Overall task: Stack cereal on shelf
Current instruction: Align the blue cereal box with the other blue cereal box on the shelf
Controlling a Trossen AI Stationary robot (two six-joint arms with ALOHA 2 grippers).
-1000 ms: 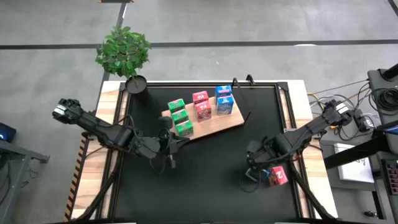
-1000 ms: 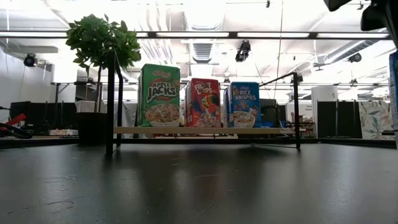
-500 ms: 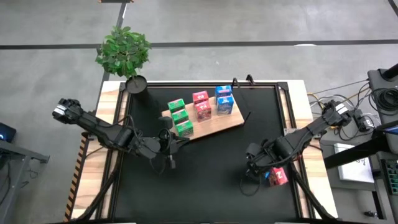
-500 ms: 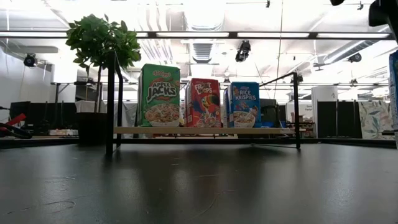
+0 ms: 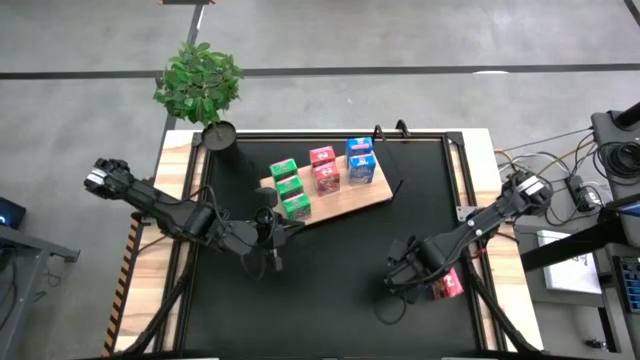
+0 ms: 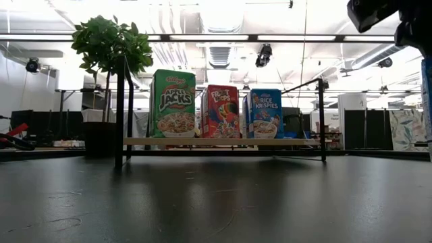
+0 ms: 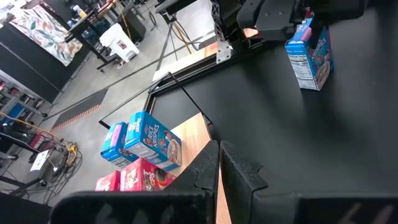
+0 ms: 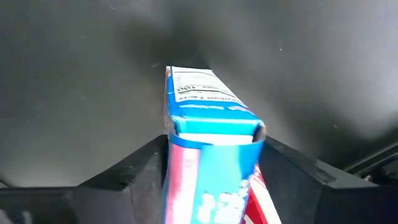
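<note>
The shelf (image 5: 372, 196), a light-wood board at the far middle, carries upright cereal boxes: green (image 5: 288, 187), pink-red (image 5: 325, 168) and blue (image 5: 360, 160). Near the right front, a blue box (image 8: 208, 102) and a pink-red box (image 5: 449, 284) stand on the black mat. My right gripper (image 8: 214, 142) is over them, open, with one finger on each side of the blue box's top. Only a strip of the pink-red box (image 8: 255, 186) shows beside it. My left gripper (image 7: 219, 174) is shut on nothing, just in front of the shelf (image 7: 189, 134). My right gripper comes at the blue box from above, with its fingers (image 8: 140, 171) on either side of the box's top end (image 8: 214, 124). I cannot tell whether they touch it. The box stands upright on the mat.
A potted plant (image 5: 200, 85) stands at the table's far left corner. A black frame rail (image 5: 330, 135) runs along the far edge behind the shelf. Cables (image 5: 395, 300) trail on the mat by the right gripper. Bare mat lies between the shelf and the near edge.
My right gripper has moved toward the table's near edge and down, and now sits over the two boxes on the mat. The boxes have stayed where they were.
</note>
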